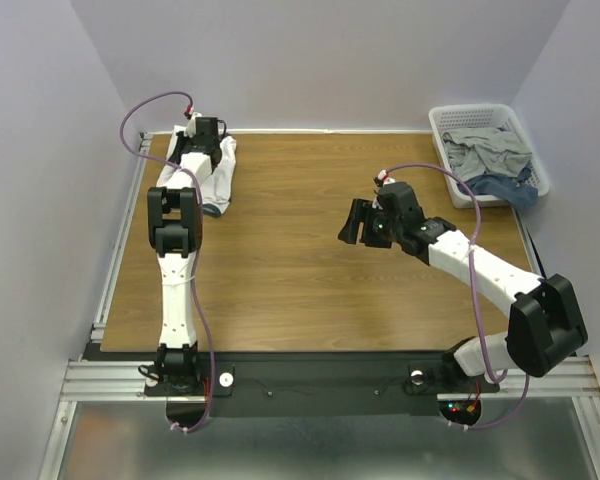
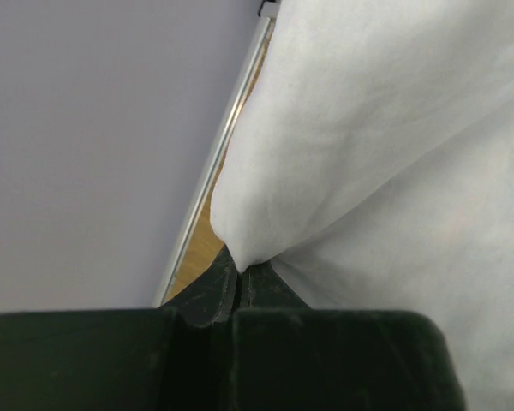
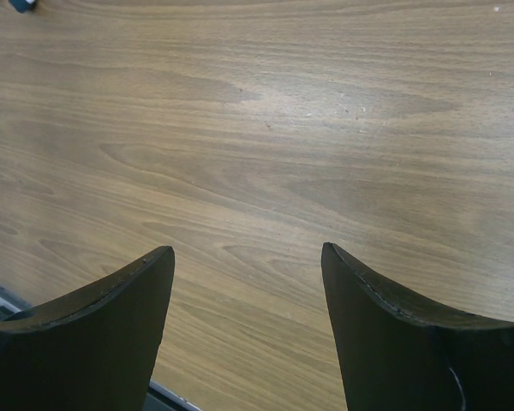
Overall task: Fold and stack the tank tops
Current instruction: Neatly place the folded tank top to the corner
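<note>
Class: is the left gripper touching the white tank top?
Touching: left wrist view shows the left gripper pinching a fold of the white tank top.

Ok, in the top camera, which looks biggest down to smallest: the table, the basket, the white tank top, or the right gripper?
1. table
2. basket
3. white tank top, though the left arm covers part of it, so second versus third is unsure
4. right gripper

A robotics lab test cell: plain pale walls point(image 1: 40, 150) box in a wooden tabletop point(image 1: 300, 260); aluminium extrusion rails point(image 1: 115, 260) frame its left and near edges; a cabled left arm point(image 1: 175, 270) and right arm point(image 1: 480, 265) are bolted along the near edge.
</note>
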`<action>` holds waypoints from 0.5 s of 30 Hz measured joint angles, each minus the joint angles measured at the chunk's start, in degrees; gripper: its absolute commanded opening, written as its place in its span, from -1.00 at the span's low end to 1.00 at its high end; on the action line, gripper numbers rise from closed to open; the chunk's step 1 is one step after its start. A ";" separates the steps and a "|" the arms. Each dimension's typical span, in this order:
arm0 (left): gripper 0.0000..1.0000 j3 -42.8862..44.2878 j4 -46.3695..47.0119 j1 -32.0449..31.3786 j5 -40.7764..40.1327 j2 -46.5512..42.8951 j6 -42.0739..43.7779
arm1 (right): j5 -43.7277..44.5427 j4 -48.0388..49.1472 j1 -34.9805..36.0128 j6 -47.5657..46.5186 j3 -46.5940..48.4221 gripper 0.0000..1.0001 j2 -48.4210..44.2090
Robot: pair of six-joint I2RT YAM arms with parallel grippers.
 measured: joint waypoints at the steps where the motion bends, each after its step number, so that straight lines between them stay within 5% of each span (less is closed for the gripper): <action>1: -1.00 0.31 0.59 0.17 -0.17 0.22 0.72 | -0.07 0.00 0.00 -0.11 0.09 0.50 0.11; 8: -1.00 3.13 5.11 3.93 -0.26 3.82 4.44 | -0.17 0.07 0.00 -0.74 2.03 0.50 2.73; 11: -0.44 3.80 6.60 5.53 -0.04 4.83 4.98 | -0.20 0.07 0.00 -0.87 2.69 0.50 4.55; 15: 0.05 3.80 8.15 6.73 -0.42 5.03 5.29 | -0.17 -0.13 0.00 -0.98 2.71 0.50 5.84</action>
